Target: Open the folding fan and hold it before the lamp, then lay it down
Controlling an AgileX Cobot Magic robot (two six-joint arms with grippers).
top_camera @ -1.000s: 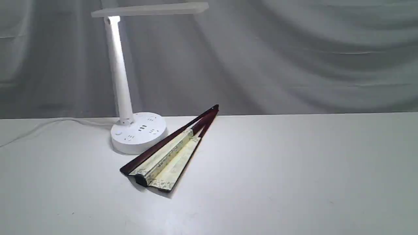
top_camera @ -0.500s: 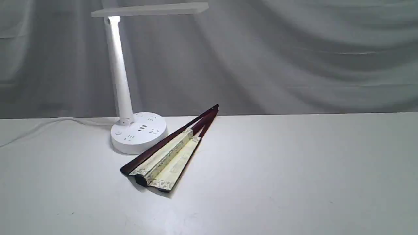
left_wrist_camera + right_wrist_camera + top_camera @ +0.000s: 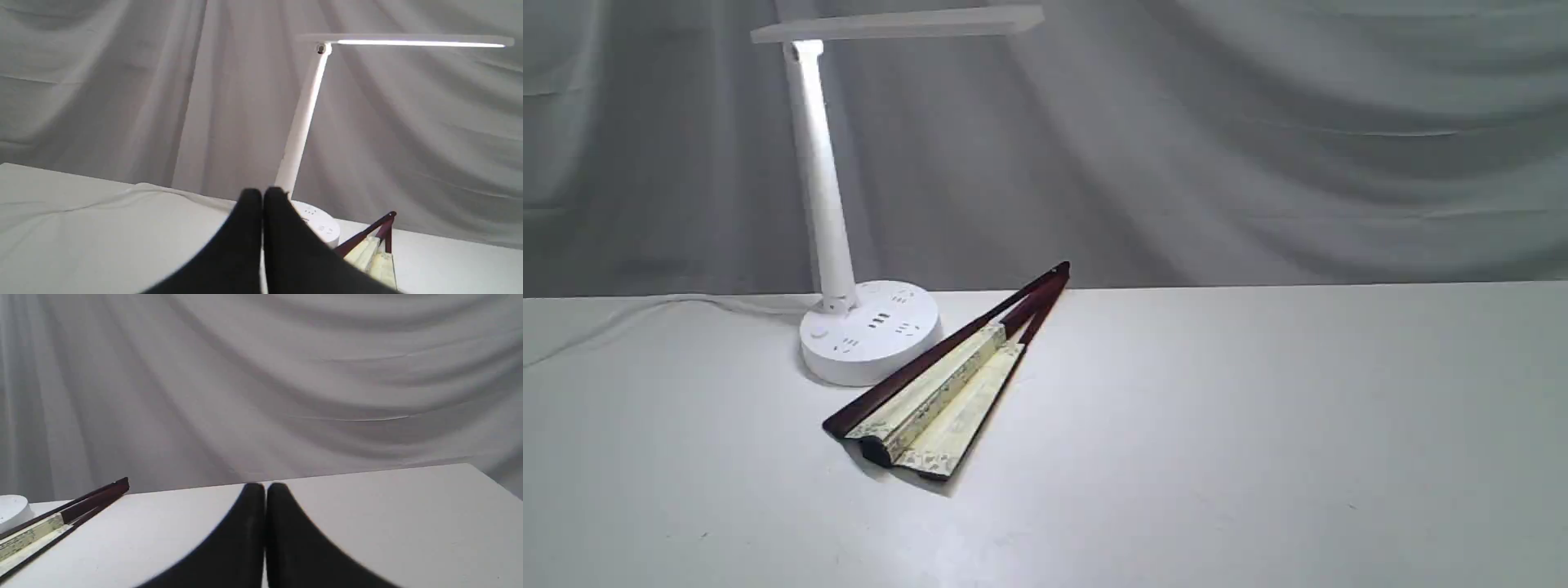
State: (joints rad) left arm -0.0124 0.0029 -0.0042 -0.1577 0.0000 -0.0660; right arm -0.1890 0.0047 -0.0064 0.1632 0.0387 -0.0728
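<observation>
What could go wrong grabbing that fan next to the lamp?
The cream paper folding fan with maroon ribs lies right beside the round base of the white desk lamp, so a reach may bump the lamp. The left pincer and right pincer are shut; pinching its paper might crease it.

left tool [image 3: 262,195] closed | lamp [image 3: 302,118] lit | fan [image 3: 374,255] beside base

The folding fan [image 3: 947,394] looks paper with wooden ribs
</observation>
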